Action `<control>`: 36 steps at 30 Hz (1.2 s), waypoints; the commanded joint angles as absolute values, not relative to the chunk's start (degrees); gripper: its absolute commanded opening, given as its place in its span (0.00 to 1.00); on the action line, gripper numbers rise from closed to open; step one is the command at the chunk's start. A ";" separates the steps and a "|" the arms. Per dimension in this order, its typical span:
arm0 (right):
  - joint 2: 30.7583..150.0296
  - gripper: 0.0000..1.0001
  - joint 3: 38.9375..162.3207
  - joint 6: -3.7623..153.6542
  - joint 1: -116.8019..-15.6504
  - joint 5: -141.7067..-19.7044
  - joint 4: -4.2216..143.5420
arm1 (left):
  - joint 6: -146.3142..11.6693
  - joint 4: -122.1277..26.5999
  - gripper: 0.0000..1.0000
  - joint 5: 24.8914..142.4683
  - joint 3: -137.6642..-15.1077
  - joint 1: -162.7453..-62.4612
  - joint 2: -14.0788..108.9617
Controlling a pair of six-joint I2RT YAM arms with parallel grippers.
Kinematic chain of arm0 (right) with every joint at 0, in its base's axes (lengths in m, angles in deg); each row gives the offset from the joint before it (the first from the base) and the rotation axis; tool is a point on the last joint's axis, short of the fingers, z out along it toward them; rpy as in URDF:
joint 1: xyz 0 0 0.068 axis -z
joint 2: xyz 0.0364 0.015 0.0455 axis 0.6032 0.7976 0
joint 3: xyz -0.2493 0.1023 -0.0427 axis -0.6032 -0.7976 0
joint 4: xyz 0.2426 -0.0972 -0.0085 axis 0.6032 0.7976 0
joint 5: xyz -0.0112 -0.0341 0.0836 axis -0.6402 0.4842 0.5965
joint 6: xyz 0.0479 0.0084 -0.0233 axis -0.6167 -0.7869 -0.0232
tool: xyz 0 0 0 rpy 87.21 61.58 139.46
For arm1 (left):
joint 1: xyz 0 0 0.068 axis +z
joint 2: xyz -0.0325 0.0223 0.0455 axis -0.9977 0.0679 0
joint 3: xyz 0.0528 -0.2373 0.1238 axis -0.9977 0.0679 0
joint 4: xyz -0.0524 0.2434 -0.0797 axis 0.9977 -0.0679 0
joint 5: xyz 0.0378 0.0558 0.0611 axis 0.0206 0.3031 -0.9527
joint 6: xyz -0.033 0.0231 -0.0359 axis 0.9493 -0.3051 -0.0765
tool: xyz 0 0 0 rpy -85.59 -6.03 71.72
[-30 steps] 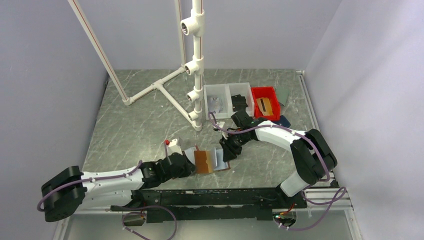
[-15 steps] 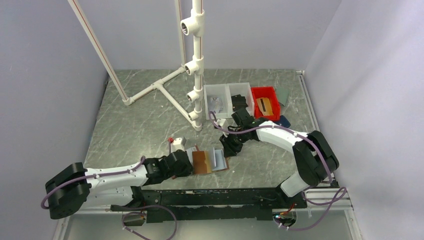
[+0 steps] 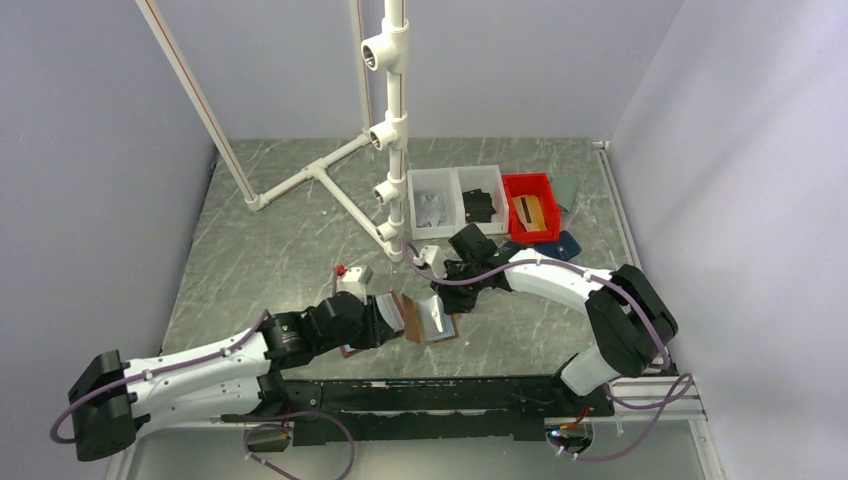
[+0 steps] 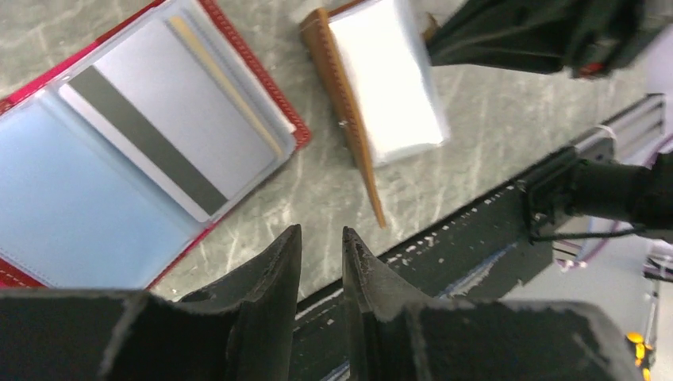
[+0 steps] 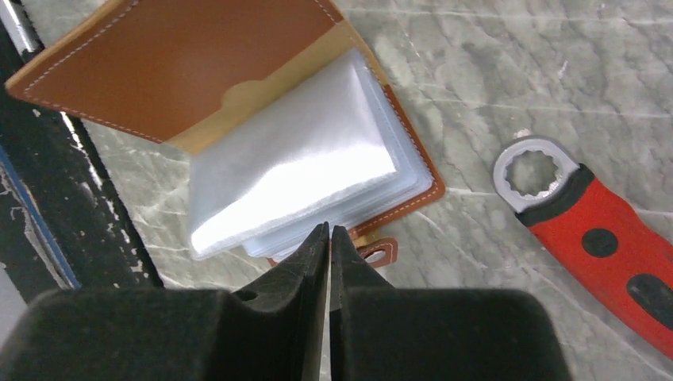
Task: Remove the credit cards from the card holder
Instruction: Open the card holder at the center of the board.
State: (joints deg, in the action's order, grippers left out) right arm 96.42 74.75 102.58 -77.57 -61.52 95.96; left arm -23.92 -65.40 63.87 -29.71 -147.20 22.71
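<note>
My left gripper [image 4: 321,232] is opening a little and leaving the brown leather card holder [image 3: 430,320], while my right gripper [image 5: 328,229] is pinching shut at its clear plastic pockets [image 5: 294,167] to reach the cards.

Top cam: fixed, high behind the near edge of the table [image 3: 280,250], looking down over all of it. Wrist cams: both close above it, facing down (right one tighter). All three views share the brown card holder [image 3: 425,322] [image 4: 349,119] [image 5: 182,63].
</note>
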 commanded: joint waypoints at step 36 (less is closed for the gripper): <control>106.46 0.11 84.41 96.42 -75.16 -41.98 99.43 | -43.57 -38.97 0.40 54.81 -40.94 -158.61 52.55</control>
